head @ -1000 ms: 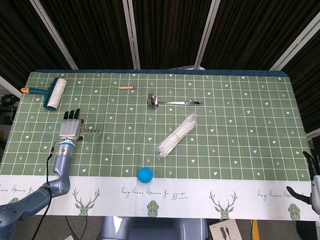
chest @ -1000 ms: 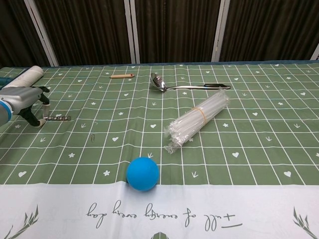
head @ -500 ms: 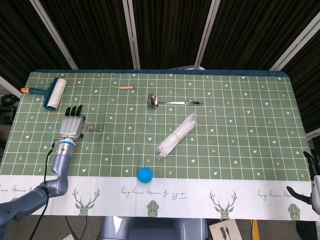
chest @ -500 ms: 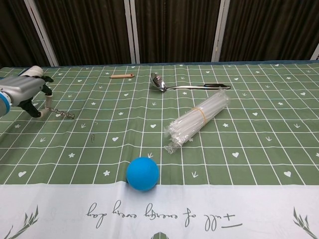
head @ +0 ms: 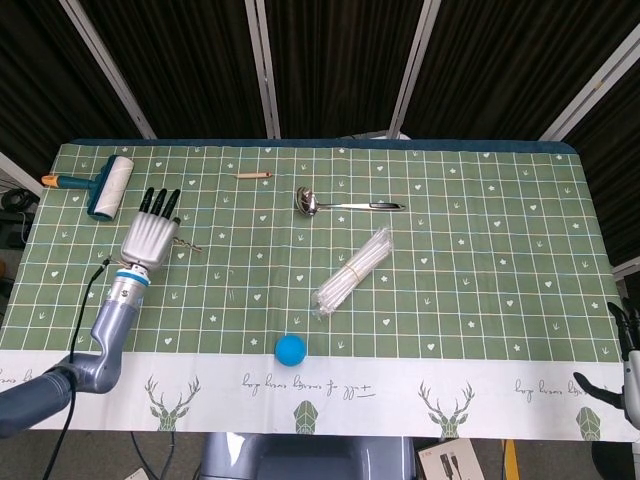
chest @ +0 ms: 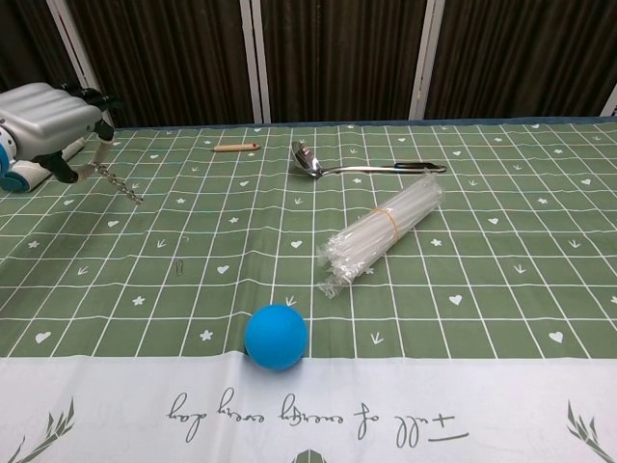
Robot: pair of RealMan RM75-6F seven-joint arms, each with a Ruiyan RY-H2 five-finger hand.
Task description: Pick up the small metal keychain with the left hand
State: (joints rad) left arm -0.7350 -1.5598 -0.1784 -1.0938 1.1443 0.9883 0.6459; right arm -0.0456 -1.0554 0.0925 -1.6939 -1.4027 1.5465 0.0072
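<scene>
My left hand (head: pixel 148 238) is raised over the left part of the table and pinches the small metal keychain (chest: pixel 118 180). In the chest view the left hand (chest: pixel 46 121) sits at the upper left, and the chain dangles down and to the right from its fingers, off the cloth. The head view shows only a short bit of the keychain (head: pixel 186 244) beside the hand. My right hand (head: pixel 627 360) shows at the far right edge, below the table's side, holding nothing, fingers apart.
A lint roller (head: pixel 108 186) lies at the back left. A small wooden stick (head: pixel 252 175), a metal ladle (head: pixel 345 204), a bundle of clear straws (head: pixel 353 272) and a blue ball (head: pixel 290 349) lie across the green checked cloth (head: pixel 480 250).
The left hand has risen from the table and moved away from me, lifting the keychain off the cloth; the chain now hangs from it. The right hand has not moved.
</scene>
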